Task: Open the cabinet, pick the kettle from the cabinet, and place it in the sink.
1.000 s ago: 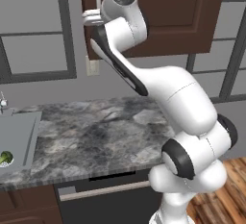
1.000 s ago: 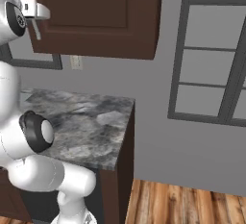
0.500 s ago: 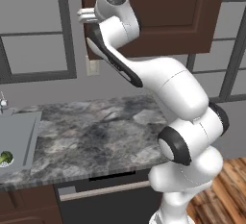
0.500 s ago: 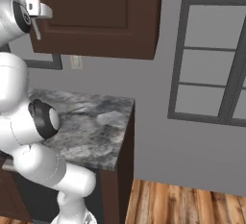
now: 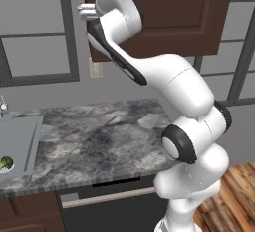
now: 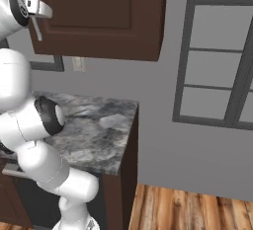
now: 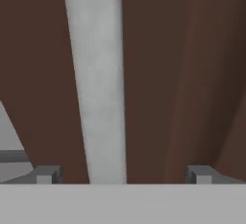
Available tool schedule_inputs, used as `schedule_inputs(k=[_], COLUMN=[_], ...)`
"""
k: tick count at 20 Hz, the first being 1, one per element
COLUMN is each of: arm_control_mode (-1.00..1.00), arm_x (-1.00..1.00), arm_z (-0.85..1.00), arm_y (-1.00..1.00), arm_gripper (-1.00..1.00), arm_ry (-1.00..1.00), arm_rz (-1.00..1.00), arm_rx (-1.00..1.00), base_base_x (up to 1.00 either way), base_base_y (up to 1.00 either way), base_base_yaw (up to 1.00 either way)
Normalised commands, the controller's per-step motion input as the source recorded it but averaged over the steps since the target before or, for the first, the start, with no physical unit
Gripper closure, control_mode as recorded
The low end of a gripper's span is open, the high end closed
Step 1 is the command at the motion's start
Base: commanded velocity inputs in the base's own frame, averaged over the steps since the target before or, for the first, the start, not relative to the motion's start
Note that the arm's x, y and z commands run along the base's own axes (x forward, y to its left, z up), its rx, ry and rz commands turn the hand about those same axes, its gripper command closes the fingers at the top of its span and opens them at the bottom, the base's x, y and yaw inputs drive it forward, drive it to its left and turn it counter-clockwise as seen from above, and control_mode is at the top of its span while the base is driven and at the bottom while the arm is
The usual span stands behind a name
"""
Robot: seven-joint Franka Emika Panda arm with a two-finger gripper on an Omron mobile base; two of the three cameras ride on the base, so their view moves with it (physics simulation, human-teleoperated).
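Note:
The cabinet [image 5: 189, 17] is a dark brown wall unit above the counter, also seen as the cabinet [image 6: 99, 12] from the right. Its long silver bar handle [image 7: 98, 83] runs upright in the hand view, between my two fingertips [image 7: 48, 174] and a little left of centre. My gripper [image 7: 122, 175] is open around the bar without touching it. From the base, the gripper [image 5: 83, 11] is raised to the cabinet's left edge, and the gripper [image 6: 45, 11] sits by the handle [image 6: 37, 30]. The kettle is hidden. The sink [image 5: 20, 139] lies low at the left.
A grey marbled counter [image 5: 99, 136] stretches below the cabinet, ending at its right corner [image 6: 126, 125]. A small broccoli piece [image 5: 5, 163] lies in the sink. Windows [image 6: 217, 61] flank the cabinet. A dark appliance front [image 5: 109, 201] sits under the counter.
The arm has stretched higher and the gripper has shifted slightly up and left along the cabinet's edge. Its jaws stay open.

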Motion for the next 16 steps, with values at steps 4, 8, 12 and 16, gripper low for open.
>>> schedule_inputs(k=[4,8,12,16], arm_control_mode=[-1.0,-1.0,-1.0,-1.0], arm_x=[0.17,0.0,-0.02,-0.15], arm_z=[-0.22,-0.31,-0.4,-0.42], arm_y=[0.01,0.01,0.06,0.01], arm_gripper=[1.0,1.0,1.0,1.0], arm_ry=[0.0,-0.02,-0.12,-0.12], arm_rz=[0.0,0.01,0.01,0.04], arm_rx=[0.0,0.0,0.04,0.11], base_base_x=[0.0,0.0,0.0,0.0], base_base_y=[0.0,0.0,0.0,0.0], base_base_yaw=[0.0,0.0,0.0,0.0])
